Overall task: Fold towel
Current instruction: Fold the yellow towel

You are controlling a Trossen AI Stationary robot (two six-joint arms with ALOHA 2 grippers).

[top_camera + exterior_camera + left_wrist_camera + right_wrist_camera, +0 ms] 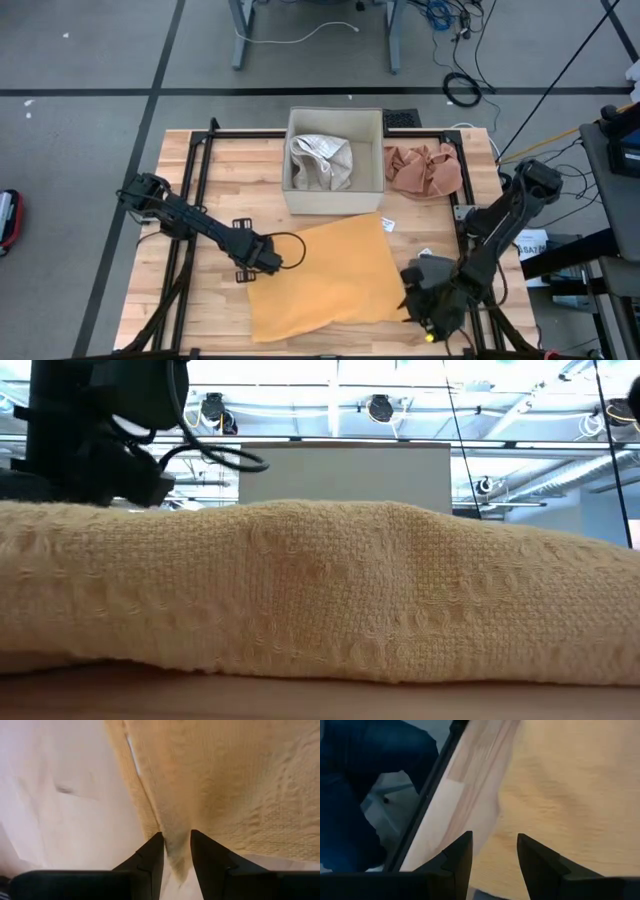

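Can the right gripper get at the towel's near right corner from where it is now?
Probably yes. The right gripper sits at the edge of the towel, jaws open, with bare table beside it and nothing between. The left gripper works the opposite edge.

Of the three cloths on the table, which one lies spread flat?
The yellow towel, spread in front of the box. The grey cloth is bunched inside it; the pink cloth is crumpled beside it.

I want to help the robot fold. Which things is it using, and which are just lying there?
Using:
yellow towel
left gripper, at its left edge
right gripper, at its right edge

Just lying there:
box holding a grey cloth
pinkish cloth beside the box
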